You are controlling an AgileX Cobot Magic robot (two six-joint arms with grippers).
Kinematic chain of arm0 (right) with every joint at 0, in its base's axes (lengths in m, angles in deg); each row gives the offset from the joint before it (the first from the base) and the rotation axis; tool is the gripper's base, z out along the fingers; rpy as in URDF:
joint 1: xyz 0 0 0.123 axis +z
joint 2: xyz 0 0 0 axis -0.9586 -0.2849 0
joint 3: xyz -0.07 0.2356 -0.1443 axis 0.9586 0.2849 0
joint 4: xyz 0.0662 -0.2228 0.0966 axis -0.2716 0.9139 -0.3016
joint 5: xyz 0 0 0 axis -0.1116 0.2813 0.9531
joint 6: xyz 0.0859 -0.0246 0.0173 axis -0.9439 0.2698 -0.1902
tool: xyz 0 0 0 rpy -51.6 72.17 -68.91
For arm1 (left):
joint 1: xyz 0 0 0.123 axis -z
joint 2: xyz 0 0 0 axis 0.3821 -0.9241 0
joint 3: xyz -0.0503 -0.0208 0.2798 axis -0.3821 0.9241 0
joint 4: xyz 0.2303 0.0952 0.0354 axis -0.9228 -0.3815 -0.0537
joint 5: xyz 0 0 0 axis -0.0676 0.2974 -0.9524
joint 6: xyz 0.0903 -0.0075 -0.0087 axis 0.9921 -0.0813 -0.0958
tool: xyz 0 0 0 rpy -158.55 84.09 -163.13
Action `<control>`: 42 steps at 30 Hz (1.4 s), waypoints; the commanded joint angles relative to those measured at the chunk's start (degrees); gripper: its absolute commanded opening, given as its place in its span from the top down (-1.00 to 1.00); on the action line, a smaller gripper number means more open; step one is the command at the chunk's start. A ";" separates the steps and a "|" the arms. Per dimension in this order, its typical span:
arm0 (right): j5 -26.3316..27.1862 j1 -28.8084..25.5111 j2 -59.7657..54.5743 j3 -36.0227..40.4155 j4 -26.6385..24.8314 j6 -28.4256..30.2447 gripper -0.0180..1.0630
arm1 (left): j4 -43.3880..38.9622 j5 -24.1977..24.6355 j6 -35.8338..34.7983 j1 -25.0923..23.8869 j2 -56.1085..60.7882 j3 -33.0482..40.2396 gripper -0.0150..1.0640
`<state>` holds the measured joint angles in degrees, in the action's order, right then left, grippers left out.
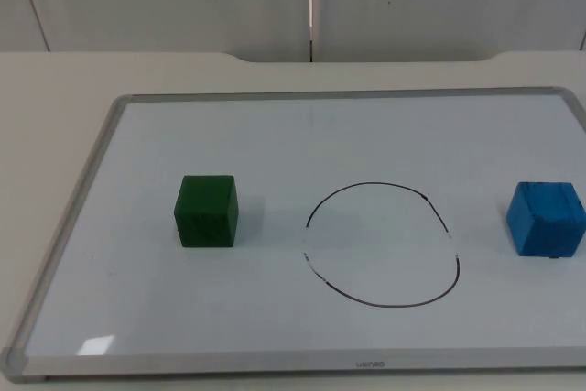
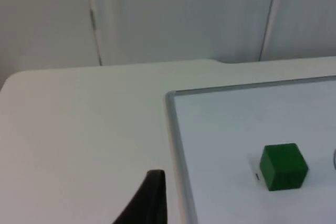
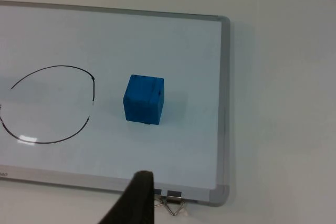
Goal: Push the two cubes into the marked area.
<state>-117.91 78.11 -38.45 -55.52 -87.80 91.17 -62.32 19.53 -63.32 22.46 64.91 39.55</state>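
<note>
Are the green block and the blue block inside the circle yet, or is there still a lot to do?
Nothing is done yet. The green cube sits on the whiteboard to one side of the drawn circle, and the blue cube sits on the other side, both outside the line. Neither gripper touches a cube: the left fingertip is off the board's edge, the right fingertip near the board's frame. Both pushes are left.

A binder clip point(image 3: 176, 206) sits at the whiteboard's point(image 1: 55, 89) edge.
</note>
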 commanded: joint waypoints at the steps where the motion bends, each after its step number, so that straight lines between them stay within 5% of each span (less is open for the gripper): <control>1: 0.17 -0.03 0.26 0.34 0.30 0.48 -0.98 | 3.43 -0.84 1.95 -0.11 -2.39 -0.27 -0.81; 18: 0.17 -0.03 0.26 0.34 0.30 0.48 -0.98 | 36.65 -9.73 29.64 -0.11 -18.70 -0.27 -0.81; 25: 0.17 -0.03 0.26 0.34 0.30 0.48 -0.98 | 44.50 -9.79 36.87 -0.11 -25.05 -0.27 -0.81; 42: 0.17 -0.03 0.26 0.34 0.30 0.48 -0.98 | 58.33 -8.90 53.95 0.00 -44.70 -0.27 -0.45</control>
<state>-117.91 78.11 -38.45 -55.52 -87.80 91.17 -7.31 10.38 -11.18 22.46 22.02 39.55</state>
